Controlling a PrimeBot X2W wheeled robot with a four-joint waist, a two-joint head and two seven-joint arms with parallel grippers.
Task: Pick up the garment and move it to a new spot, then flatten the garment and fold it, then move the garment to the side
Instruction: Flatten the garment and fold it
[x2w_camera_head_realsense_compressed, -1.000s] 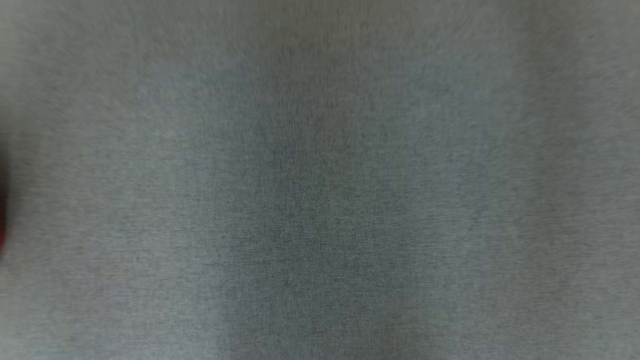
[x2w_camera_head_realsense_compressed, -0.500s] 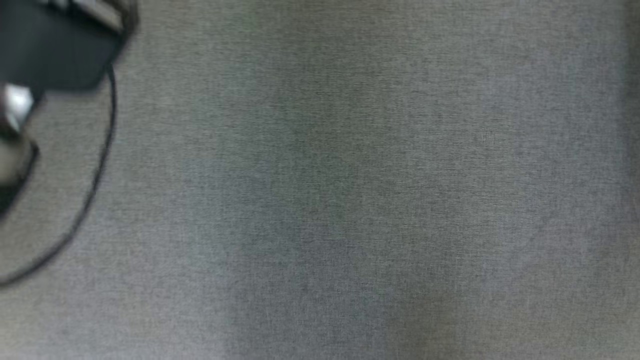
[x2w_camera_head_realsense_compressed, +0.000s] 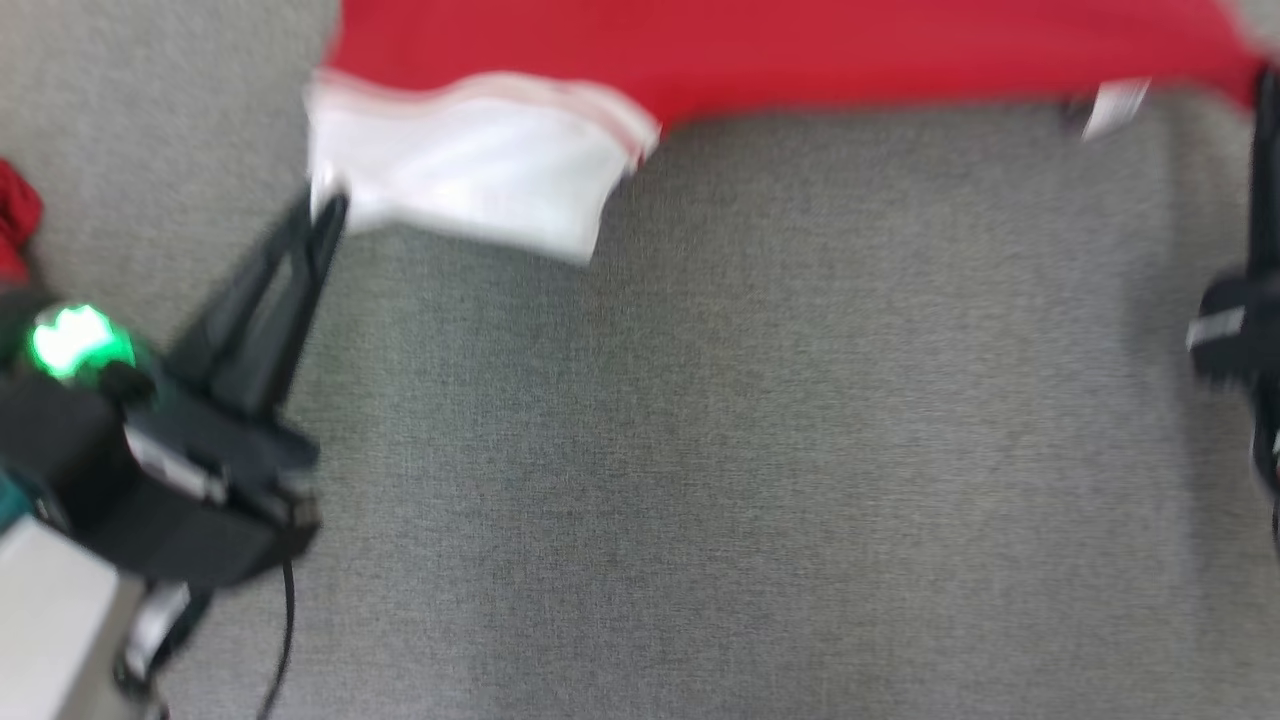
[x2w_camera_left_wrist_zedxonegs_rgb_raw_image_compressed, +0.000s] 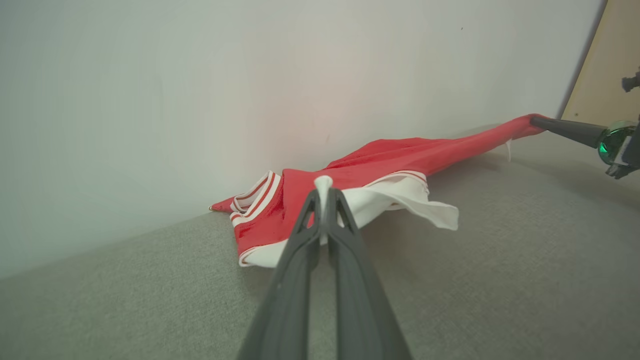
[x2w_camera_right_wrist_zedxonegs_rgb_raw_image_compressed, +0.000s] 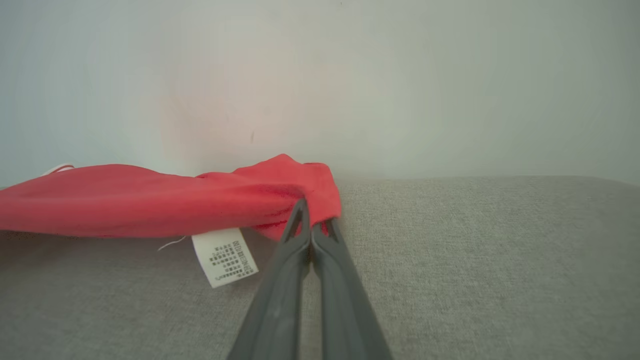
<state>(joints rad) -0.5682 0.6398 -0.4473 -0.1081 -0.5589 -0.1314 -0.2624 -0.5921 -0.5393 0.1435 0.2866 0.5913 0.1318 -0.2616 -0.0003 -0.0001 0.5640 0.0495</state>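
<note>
With jaws pinched tight on its opposite ends, the left gripper (x2w_camera_left_wrist_zedxonegs_rgb_raw_image_compressed: 323, 197) and right gripper (x2w_camera_right_wrist_zedxonegs_rgb_raw_image_compressed: 311, 222) stretch the red garment (x2w_camera_head_realsense_compressed: 800, 50) along the grey surface (x2w_camera_head_realsense_compressed: 800, 450) by the wall, so flattening seems underway, with folding and moving aside left to do.

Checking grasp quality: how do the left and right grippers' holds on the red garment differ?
The left gripper pinches white fabric near the striped trim; the right gripper pinches bunched red fabric beside the care label. White cloth pokes past the left gripper's tips; red cloth bulges around the right's. Both are shut on the same garment.
</note>
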